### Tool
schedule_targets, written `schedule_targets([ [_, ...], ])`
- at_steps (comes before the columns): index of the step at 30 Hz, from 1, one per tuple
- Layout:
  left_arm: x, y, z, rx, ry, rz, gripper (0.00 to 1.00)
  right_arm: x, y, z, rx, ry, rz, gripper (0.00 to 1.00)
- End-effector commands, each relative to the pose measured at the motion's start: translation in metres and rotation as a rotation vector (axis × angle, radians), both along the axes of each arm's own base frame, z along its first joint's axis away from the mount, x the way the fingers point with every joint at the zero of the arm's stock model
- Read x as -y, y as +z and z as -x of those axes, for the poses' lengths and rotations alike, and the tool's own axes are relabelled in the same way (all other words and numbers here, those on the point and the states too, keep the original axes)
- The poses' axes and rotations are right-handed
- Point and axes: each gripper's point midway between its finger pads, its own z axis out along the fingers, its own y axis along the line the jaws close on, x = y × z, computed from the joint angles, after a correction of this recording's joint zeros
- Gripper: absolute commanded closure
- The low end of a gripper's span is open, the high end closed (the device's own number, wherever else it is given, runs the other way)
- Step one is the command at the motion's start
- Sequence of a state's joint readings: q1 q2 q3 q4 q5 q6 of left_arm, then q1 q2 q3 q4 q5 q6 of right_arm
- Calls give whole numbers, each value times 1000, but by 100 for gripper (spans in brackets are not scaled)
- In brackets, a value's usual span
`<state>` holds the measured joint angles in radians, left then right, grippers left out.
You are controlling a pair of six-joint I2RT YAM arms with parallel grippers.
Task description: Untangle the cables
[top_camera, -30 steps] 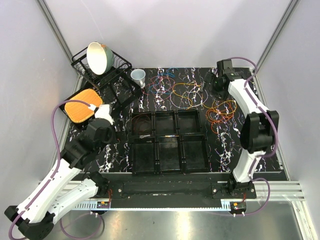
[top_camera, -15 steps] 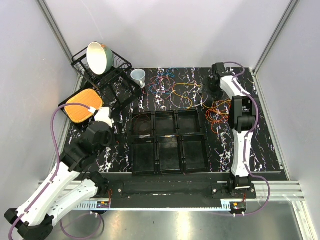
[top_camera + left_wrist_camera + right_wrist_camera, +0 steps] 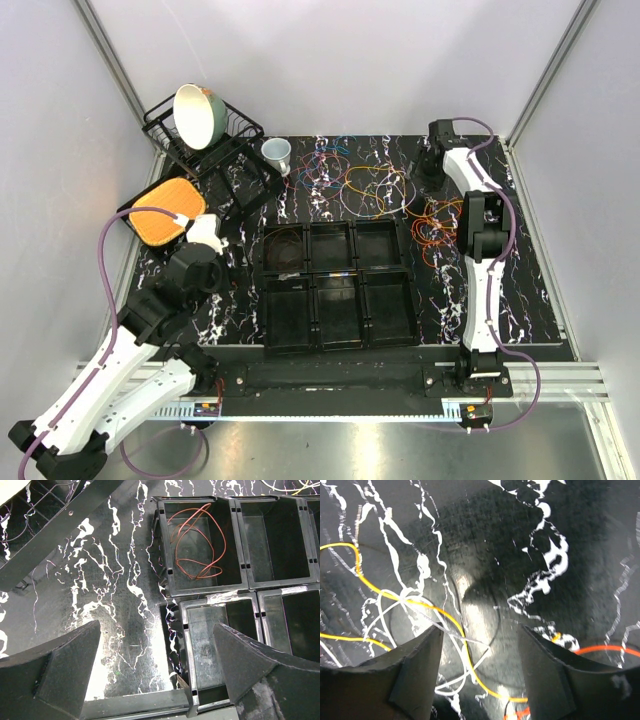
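The cables (image 3: 350, 178) lie tangled at the back of the black marbled table, thin loops of yellow, red, blue and white, with an orange bunch (image 3: 440, 225) to their right. My right gripper (image 3: 422, 180) hovers open and empty at the tangle's right edge. In the right wrist view it (image 3: 482, 680) straddles a yellow cable (image 3: 445, 615) crossing white ones (image 3: 395, 600), with an orange cable (image 3: 605, 650) at the right. My left gripper (image 3: 215, 250) is open and empty left of the black six-compartment tray (image 3: 310, 272). In the left wrist view it (image 3: 157, 680) hangs over the tray's left rim. A red cable (image 3: 197, 540) lies in the far-left compartment.
A black dish rack (image 3: 225, 150) holding a green-and-white bowl (image 3: 197, 113) stands at the back left, with a white mug (image 3: 277, 153) beside it. An orange pad (image 3: 165, 210) lies on a black tray at the left edge. Grey walls enclose the table.
My right arm has swung inward and stretched straight back; its gripper shifted a little along the tangle's right edge. My left gripper has stayed almost still.
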<state>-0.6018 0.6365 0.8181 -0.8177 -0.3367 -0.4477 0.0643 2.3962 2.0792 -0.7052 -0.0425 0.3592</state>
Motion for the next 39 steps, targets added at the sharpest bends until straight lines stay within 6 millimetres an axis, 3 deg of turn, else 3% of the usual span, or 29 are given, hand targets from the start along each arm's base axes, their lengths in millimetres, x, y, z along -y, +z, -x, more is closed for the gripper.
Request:
schedule_targets([
  [1,4,8,-6,31,-10,17,2,-3,-4,-12,16,9,-17,39],
  [2,4,8,-6,31,-11,18,2,-2,-1,-15,27,7,-17,41],
  [5,4,8,-6,30,-9,17,3,-2,-2,-20,26,10,-32,62],
  [6,4,7,-6,29,-10,15,3,-2,3,-21,32,7,-35,85],
  [7,3,7,-6,29,-6,16,3,-2,18,-28,64,8,-38,95],
  [9,3,8,-5,32,-5,18,3,-3,47,-31,98,11,-42,100],
  [10,3,8,-6,33,-5,18,3,-5,82,-41,170,15,-50,100],
  [12,3,8,-5,33,-5,16,3,-5,139,-38,246,11,-59,100],
  [13,3,8,-6,32,-4,17,4,-7,188,-41,348,13,-70,100],
  [16,3,7,-5,28,-4,15,4,-14,304,-18,562,25,-138,100],
  [17,3,8,-5,30,-4,16,4,-16,357,0,675,38,-162,100],
  [18,3,7,-6,27,-4,14,4,-20,372,9,700,49,-196,100],
  [19,3,7,-6,27,-3,15,4,-21,410,32,773,58,-214,100],
  [20,4,6,-6,23,-4,11,4,-23,427,39,821,68,-229,100],
  [21,3,6,-6,23,-2,13,5,-28,417,42,791,81,-250,100],
  [22,3,7,-6,23,0,13,5,-30,440,58,847,99,-262,100],
  [23,3,7,-6,25,2,13,5,-32,440,63,846,111,-270,100],
  [24,2,8,-6,26,2,14,5,-35,424,64,807,120,-278,100],
  [25,2,8,-6,28,2,15,5,-35,427,71,815,125,-281,100],
  [30,2,9,-5,32,2,18,6,-46,397,80,723,177,-323,100],
  [36,5,21,2,21,-2,61,7,-58,401,99,713,239,-373,100],
  [39,8,8,-2,26,-4,65,7,-63,406,109,711,262,-404,100],
])
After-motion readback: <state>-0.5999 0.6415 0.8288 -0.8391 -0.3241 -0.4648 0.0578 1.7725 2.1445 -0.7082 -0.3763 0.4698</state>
